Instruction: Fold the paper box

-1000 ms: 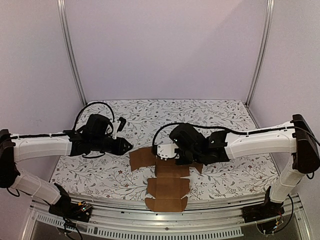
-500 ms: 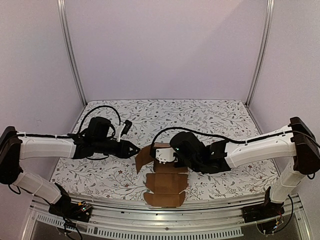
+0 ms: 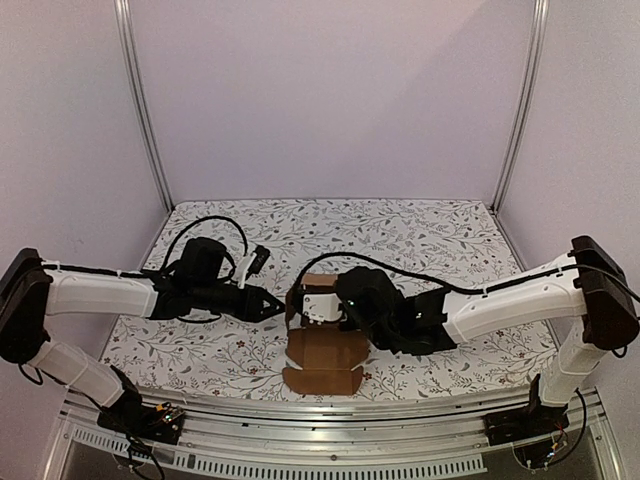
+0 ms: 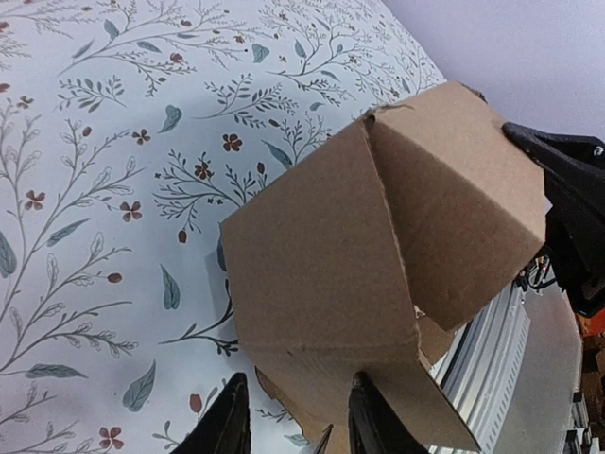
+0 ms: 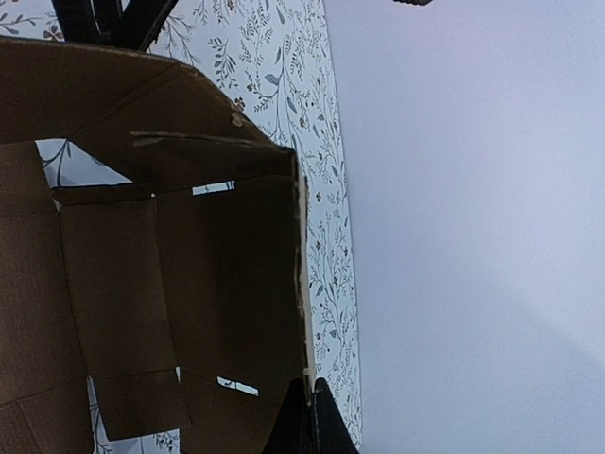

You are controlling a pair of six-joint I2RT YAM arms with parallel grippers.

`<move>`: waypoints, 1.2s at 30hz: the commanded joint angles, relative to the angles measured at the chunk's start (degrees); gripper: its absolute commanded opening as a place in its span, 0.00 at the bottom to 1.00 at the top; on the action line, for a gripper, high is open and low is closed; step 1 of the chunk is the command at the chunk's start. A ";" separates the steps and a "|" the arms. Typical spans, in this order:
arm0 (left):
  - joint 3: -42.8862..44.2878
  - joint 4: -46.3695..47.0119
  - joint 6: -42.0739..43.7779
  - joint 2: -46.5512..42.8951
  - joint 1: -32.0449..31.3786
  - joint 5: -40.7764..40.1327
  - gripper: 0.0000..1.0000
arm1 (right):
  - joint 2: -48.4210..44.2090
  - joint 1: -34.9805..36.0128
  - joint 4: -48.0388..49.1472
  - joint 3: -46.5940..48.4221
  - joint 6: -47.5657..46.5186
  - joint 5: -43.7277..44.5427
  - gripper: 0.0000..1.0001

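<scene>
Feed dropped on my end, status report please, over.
Right gripper shut on the paper box. Left gripper open at its raised side. Box partly folded, near panels flat on table. Nothing seen blocking.

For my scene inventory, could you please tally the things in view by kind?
paper box: 1
grippers: 2 (left gripper, right gripper)
floral table: 1
Total: 4
</scene>
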 commanded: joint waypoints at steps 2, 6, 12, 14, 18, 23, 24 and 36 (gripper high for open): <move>0.60 1.57 0.34 1.57 -1.26 0.26 0.36 | 2.76 1.17 3.01 -0.29 -1.28 2.60 0.00; 1.04 2.35 0.33 3.49 -1.85 0.12 0.36 | 3.77 1.37 3.17 -0.36 -1.07 2.87 0.00; 2.06 2.91 0.26 5.41 -4.01 -1.41 0.41 | 5.20 1.76 3.08 -0.90 -1.50 3.85 0.00; 2.39 2.96 0.26 5.89 -4.81 -2.12 0.43 | 5.45 1.85 3.08 -0.96 -1.55 4.16 0.00; 2.47 3.48 0.31 6.59 -6.15 -3.74 0.48 | 5.84 2.11 3.04 -1.27 -1.96 4.61 0.00; 2.30 3.58 0.56 6.77 -6.99 -6.04 0.52 | 6.16 2.61 2.91 -1.99 -2.17 5.08 0.00; 2.29 3.62 0.63 6.78 -7.10 -6.76 0.53 | 6.32 2.77 2.83 -2.10 -2.23 5.24 0.00; 2.42 4.64 1.55 8.04 -9.19 -10.41 0.57 | 8.56 3.57 1.12 -1.65 -2.31 6.54 0.00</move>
